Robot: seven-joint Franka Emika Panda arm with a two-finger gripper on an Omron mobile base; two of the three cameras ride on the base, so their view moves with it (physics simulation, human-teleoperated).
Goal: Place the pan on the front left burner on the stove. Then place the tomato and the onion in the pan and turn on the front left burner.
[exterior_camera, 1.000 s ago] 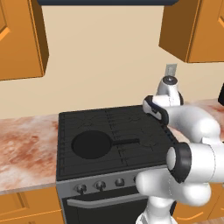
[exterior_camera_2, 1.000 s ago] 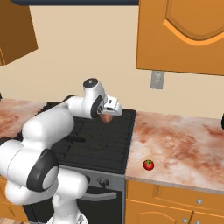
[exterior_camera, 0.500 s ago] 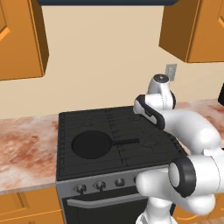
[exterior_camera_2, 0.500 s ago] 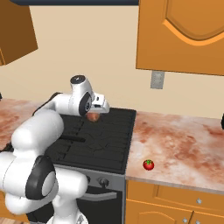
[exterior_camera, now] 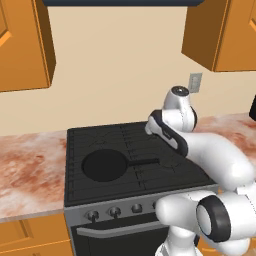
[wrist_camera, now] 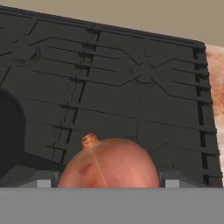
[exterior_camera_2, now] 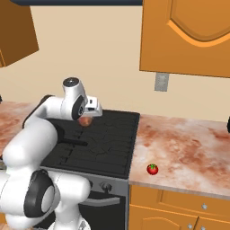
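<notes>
Black stove sits between marbled counters. The pan lies on its front left burner, handle pointing right. Above the grates, the gripper grasps the onion between widely spread jaws. The tomato rests on the right counter near its front edge.

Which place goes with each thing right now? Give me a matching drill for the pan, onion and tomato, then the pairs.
Things:
1. pan
2. onion
3. tomato

Places:
A. on the counter right of the stove
B. held in the gripper, above the cooktop
C. on the front left burner

Pairs: 1-C, 2-B, 3-A
</notes>
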